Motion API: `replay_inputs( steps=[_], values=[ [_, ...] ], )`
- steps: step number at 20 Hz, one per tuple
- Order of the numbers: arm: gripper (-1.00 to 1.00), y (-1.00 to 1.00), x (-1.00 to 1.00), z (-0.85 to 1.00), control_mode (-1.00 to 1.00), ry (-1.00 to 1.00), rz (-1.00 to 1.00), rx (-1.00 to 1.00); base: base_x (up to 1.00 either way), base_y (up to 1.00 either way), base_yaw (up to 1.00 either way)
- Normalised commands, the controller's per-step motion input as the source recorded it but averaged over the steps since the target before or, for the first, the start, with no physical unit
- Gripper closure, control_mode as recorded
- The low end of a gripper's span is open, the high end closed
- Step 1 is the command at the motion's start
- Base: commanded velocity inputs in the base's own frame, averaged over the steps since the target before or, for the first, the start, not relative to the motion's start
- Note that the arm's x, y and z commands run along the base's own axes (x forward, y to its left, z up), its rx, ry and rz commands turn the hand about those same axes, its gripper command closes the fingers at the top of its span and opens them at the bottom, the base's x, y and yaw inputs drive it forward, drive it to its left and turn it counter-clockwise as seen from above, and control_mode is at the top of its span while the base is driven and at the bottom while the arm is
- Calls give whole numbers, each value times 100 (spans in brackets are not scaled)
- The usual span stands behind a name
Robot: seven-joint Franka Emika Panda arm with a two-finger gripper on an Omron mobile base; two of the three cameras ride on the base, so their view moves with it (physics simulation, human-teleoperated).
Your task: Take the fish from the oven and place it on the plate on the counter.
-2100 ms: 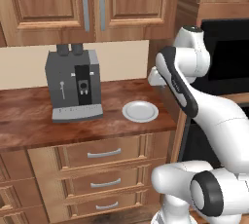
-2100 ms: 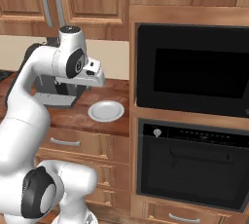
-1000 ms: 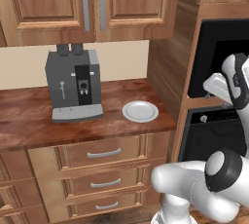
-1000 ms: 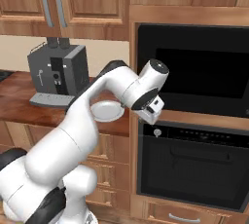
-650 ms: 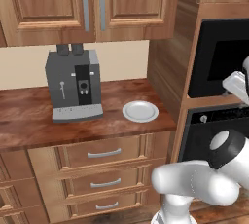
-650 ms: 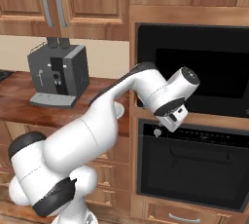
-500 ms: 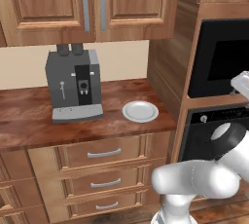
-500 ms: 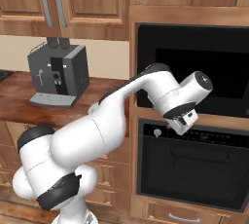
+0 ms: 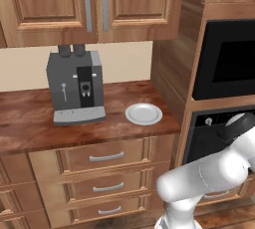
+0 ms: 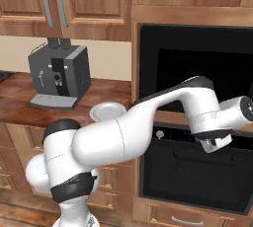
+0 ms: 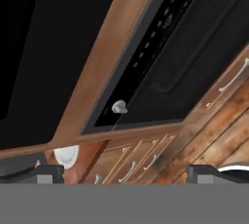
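Swung the white arm away from the counter (image 9: 30, 123) and over to the right since two seconds before. Ended with the gripper (image 10: 211, 147) just in front of the oven (image 10: 197, 176), near the top of its door. Kept the base still, so nothing else shifted.

Held the gripper's two dark tips far apart in the hand view, wide open (image 11: 125, 173), with nothing between them. Touched nothing yet.

Saw the oven with its door shut: a dark glass front, a black strip along the top and a small round silver knob (image 10: 159, 134) at the left end of that strip. Saw the same knob (image 11: 118, 106) close up in the hand view. Could not see the fish anywhere; could not see through the dark door.

Found the plate (image 9: 143, 113) on the counter, small, round, pale grey-white, with a raised rim and nothing on it. Sat just right of the grey coffee machine (image 9: 76, 86), near the counter's right end, well apart from the gripper. Spotted the plate (image 11: 66, 156) low in the hand view too.

Noticed a bigger black-glass appliance (image 10: 197, 68) right above the oven, wooden drawers (image 9: 104, 156) with silver handles under the counter, and wooden cupboard doors (image 9: 94, 4) up above.
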Motion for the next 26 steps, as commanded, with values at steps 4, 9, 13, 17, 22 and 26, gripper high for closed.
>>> replay_inputs(
  steps=[4, 9, 13, 17, 22, 26],
  values=[
    [-100, -84, -11, -38, -100, -6, -27, 9, 0, 0, 0],
    [-100, -58, -2, -55, -100, 0, -19, 2, 0, 0, 0],
    [-100, -23, 0, -74, -100, 9, -16, 0, 0, 0, 0],
    [-100, 23, 29, -69, -100, 0, -31, 0, 0, 0, 0],
    [-100, 82, 50, -72, -100, -1, -41, 0, 0, 0, 0],
    [-100, 75, 26, -72, -100, -2, -46, 0, 0, 0, 0]
  ],
)
